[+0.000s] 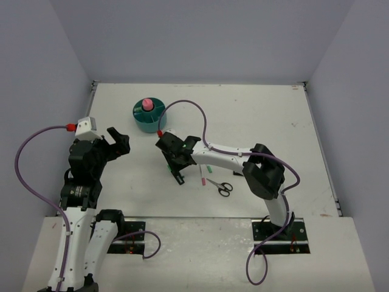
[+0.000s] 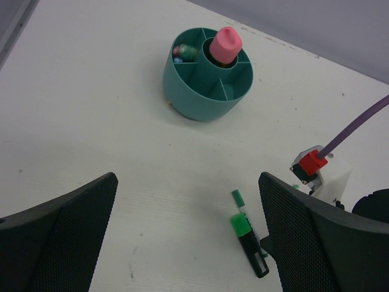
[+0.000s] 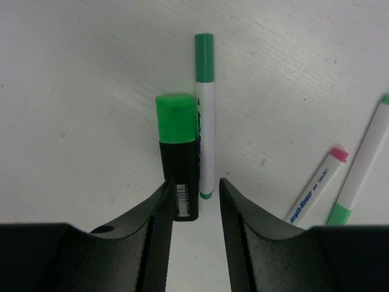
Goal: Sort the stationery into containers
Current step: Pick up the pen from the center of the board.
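Observation:
In the right wrist view a black-and-green marker [image 3: 179, 152] and a thin white pen with a green cap [image 3: 205, 121] lie side by side on the table. My right gripper [image 3: 196, 188] is open but narrow. The near ends of both lie between its jaws; the left finger meets the marker's edge and a slit remains beside the pen. The teal organizer [image 1: 138, 115] stands at the back with a pink roll [image 1: 147, 104] in its central cup. My left gripper [image 2: 188, 237] hangs wide open and empty above the table, short of the organizer [image 2: 200, 100] and left of the marker [image 2: 249, 243].
Black-handled scissors [image 1: 222, 187] lie right of the right gripper [image 1: 177, 171]. A white pen with a pink cap [image 3: 319, 182] and another with green ends [image 3: 358, 170] lie nearby. One organizer compartment holds a few small coloured items [image 2: 182, 53]. Walls enclose the table on three sides.

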Tool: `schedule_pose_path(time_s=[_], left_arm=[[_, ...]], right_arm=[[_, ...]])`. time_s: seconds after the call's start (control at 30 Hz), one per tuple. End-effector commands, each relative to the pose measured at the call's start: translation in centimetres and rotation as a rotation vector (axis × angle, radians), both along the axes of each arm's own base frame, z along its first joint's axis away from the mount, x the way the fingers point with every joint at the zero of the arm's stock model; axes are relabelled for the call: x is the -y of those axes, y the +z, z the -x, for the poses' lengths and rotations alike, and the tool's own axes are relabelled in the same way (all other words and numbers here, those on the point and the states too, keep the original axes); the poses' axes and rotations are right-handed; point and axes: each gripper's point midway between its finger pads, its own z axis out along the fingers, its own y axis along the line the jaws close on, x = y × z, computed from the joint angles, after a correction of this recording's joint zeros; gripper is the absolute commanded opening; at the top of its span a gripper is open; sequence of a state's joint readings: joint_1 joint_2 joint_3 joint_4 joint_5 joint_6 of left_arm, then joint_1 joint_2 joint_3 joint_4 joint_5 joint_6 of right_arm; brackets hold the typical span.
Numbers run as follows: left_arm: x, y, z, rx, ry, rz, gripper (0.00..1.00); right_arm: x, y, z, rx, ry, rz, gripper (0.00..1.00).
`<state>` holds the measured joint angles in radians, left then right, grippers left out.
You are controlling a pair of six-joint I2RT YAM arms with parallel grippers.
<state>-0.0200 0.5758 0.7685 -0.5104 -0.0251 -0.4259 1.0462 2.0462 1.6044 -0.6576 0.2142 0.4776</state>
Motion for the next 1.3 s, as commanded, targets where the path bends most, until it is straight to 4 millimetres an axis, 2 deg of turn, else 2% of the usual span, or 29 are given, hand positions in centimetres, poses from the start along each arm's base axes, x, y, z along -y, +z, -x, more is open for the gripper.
schedule_pose_path(time_s=[0.0, 0.37, 0.7, 0.73, 0.8, 0.83, 0.9, 0.93, 0.97, 1.03, 1.13, 1.2, 1.27], left_arm=[[0.6, 0.7, -0.2, 0.034, -0.047, -0.014, 1.0], [0.7, 0.8, -0.2, 0.039, -0.053, -0.014, 1.0], [0.7, 0.9, -0.1, 0.043, -0.053, -0.014, 1.0], [0.7, 1.0, -0.1, 0.044, -0.052, -0.015, 1.0], [0.7, 1.0, -0.1, 0.045, -0.052, -0.015, 1.0], [0.7, 1.0, -0.2, 0.046, -0.055, -0.013, 1.0], [1.0, 1.0, -0.2, 0.048, -0.069, -0.008, 1.0], [1.3, 1.1, -0.3, 0.052, -0.084, -0.002, 1.0], [1.6, 1.0, -0.3, 0.051, -0.099, 0.004, 1.0], [2.4, 1.1, -0.4, 0.052, -0.141, 0.028, 1.0], [5.8, 1.0, -0.2, 0.054, -0.295, 0.147, 1.0], [7.9, 1.6, -0.4, 0.095, -0.4, 0.23, 1.0], [11.0, 2.2, 0.8, 0.108, -0.575, 0.372, 1.0]], right_arm=[[0.2, -0.4, -1.4, 0.029, -0.025, 0.049, 0.37], [0.6, -3.3, -2.0, -0.01, -0.03, 0.102, 0.3], [1.2, -5.9, -1.5, -0.054, -0.027, 0.146, 0.25], [1.3, -6.1, -1.4, -0.057, -0.027, 0.149, 0.21], [1.6, -6.1, -1.4, -0.058, -0.035, 0.155, 0.06], [1.9, -5.9, -1.5, -0.051, -0.044, 0.161, 0.01], [2.5, -4.7, -1.8, -0.033, -0.063, 0.156, 0.0], [2.6, -3.4, -2.1, -0.011, -0.075, 0.136, 0.0], [2.8, -3.1, -2.2, -0.004, -0.083, 0.136, 0.0], [3.4, -0.6, -2.6, 0.031, -0.103, 0.096, 0.0], [3.6, 4.3, -2.6, 0.089, -0.092, -0.019, 0.0], [3.8, 5.7, -2.4, 0.109, -0.076, -0.082, 0.0], [4.3, 7.2, -1.9, 0.129, -0.065, -0.133, 0.0]])
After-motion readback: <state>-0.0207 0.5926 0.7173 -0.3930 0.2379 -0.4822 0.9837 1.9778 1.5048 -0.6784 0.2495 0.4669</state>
